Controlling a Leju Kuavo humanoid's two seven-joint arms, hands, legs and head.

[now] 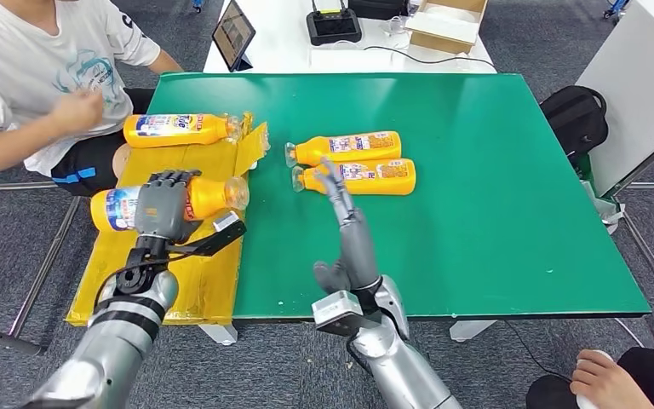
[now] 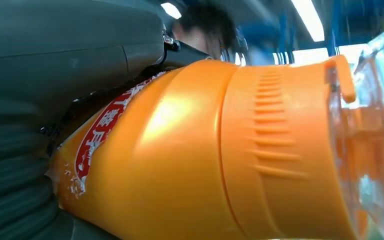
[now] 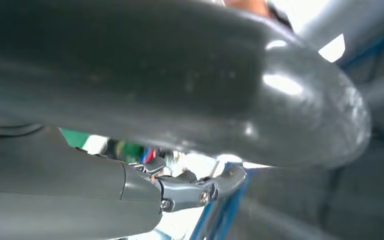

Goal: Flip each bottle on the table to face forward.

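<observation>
Left hand [image 1: 163,207] fingers wrap bottle [image 1: 206,197] lying crosswise, cap rightward; right hand [image 1: 347,230] extended, empty, beside two bottles [image 1: 356,162].

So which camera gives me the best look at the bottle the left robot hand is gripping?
The head view: it shows the whole held bottle lying on its side over the yellow board, with the left robot hand wrapped around its middle. The left wrist view is too close, showing an orange shoulder, clear cap and label edge. The right wrist view shows its own hand.
</observation>
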